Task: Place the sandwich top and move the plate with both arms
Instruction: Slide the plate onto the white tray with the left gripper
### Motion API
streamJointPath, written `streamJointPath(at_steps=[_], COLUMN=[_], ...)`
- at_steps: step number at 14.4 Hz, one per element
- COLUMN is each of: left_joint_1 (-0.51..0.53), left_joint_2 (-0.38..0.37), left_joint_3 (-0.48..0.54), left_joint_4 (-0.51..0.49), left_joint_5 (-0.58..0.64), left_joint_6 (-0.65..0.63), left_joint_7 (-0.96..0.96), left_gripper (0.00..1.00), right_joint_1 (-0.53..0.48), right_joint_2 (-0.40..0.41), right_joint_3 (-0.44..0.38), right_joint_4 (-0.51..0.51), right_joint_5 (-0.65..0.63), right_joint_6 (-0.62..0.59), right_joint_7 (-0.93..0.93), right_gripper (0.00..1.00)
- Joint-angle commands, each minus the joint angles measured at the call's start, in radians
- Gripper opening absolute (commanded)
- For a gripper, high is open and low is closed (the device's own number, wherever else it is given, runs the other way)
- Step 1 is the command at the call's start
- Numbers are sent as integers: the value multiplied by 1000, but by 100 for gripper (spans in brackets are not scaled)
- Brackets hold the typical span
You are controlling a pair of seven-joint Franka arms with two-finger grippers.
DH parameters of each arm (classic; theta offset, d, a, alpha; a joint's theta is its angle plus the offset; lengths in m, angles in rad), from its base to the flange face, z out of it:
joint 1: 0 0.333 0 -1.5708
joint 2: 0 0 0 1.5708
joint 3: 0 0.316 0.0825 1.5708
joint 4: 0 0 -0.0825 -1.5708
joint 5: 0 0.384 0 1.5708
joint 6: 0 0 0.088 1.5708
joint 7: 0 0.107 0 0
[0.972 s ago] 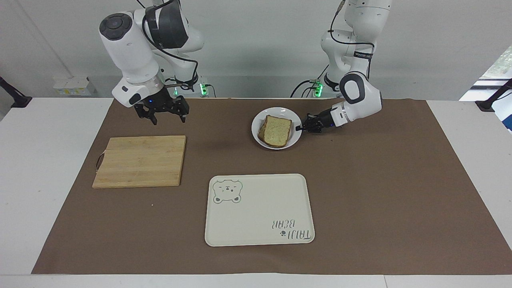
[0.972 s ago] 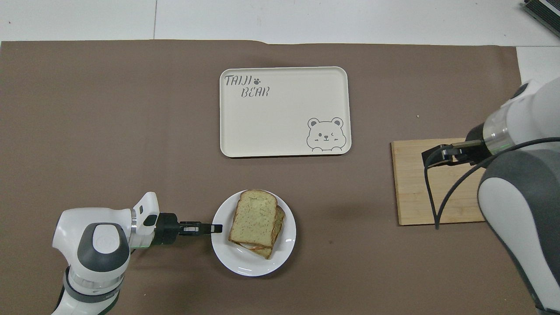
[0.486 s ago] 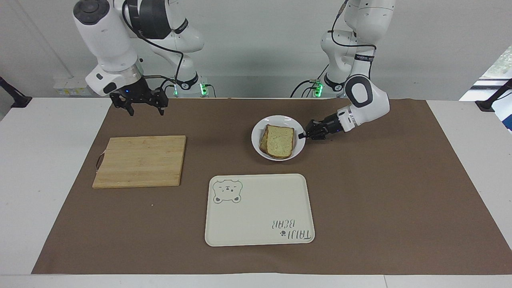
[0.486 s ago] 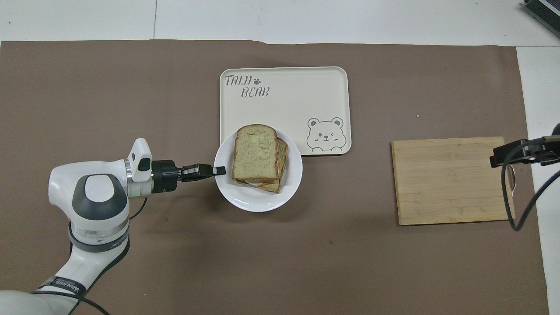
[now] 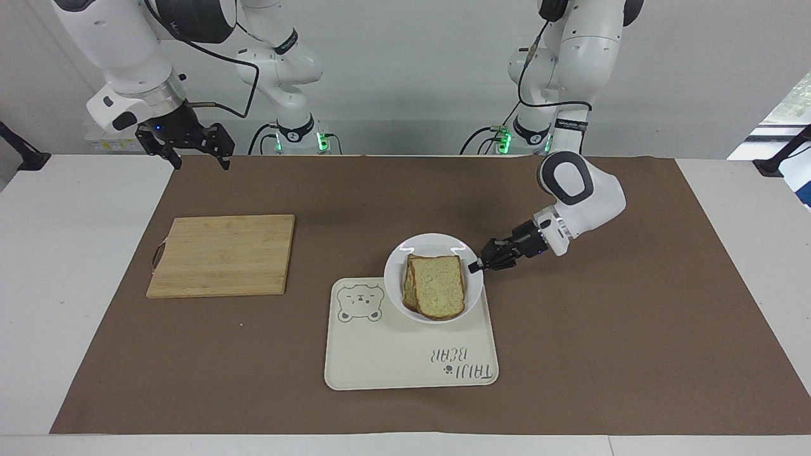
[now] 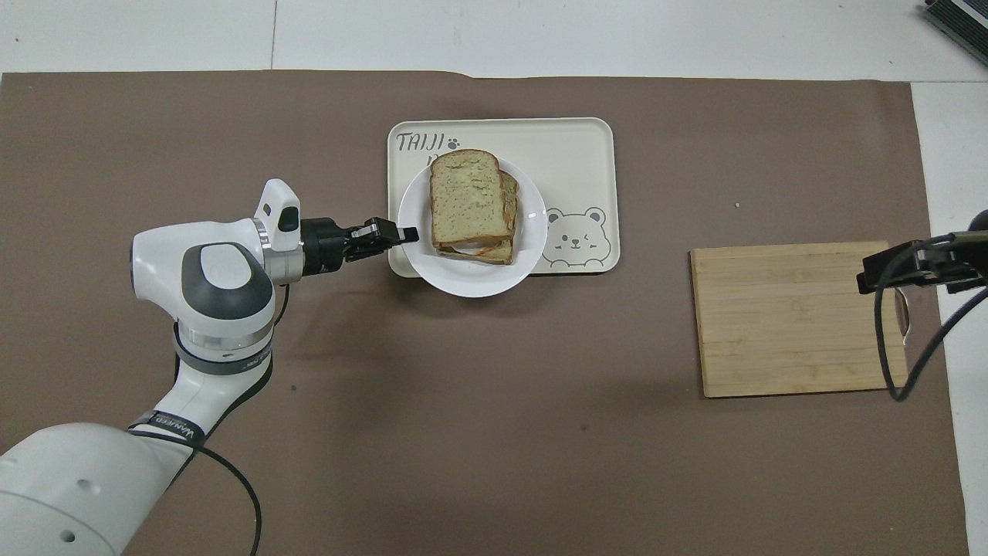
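The left gripper (image 5: 474,266) has its fingers clamped on the rim of the plate (image 5: 400,253), carried over the bear tray (image 5: 405,361) at its robot-side edge. The sandwich top (image 5: 438,285) lies on the stack on that plate. The right gripper (image 5: 193,155), fingers apart, hangs high over the cutting board (image 5: 222,253).

Sandwich top (image 5: 439,285) on plate (image 5: 431,244), plate over tray (image 5: 405,361).

Readable lettering: one item

Tray (image 5: 380,354), cream, bear drawing: printed "TAIJI BEAR" with paw mark, fully legible in the facing view; in the overhead view the plate (image 6: 463,282) covers part of "BEAR".
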Motion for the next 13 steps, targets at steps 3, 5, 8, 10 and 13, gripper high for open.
streamJointPath(at_steps=[3,5,8,10,13], left_joint_1=[3,2,0,5,5], left_joint_2=[166,193,193,188,179], left_joint_3=[-55,-80,-91,-89,-80], left_joint_4=[214,245,246,245,243], left_joint_5=[-28,-27,-21,-12,-2], left_joint_6=[105,146,174,167,173], left_joint_7=[-28,-37,-39,-37,-40], left_gripper=[0,0,0,3,11], right_joint_1=[-4,-4,-4,-4,-4], right_joint_2=[9,9,9,9,8], right_joint_3=[3,3,3,3,3], right_joint_4=[13,13,13,13,13], right_joint_5=[24,24,24,24,24], right_joint_6=[2,2,2,2,2], right_joint_7=[12,12,12,12,12], right_gripper=[100,100,100,100,100])
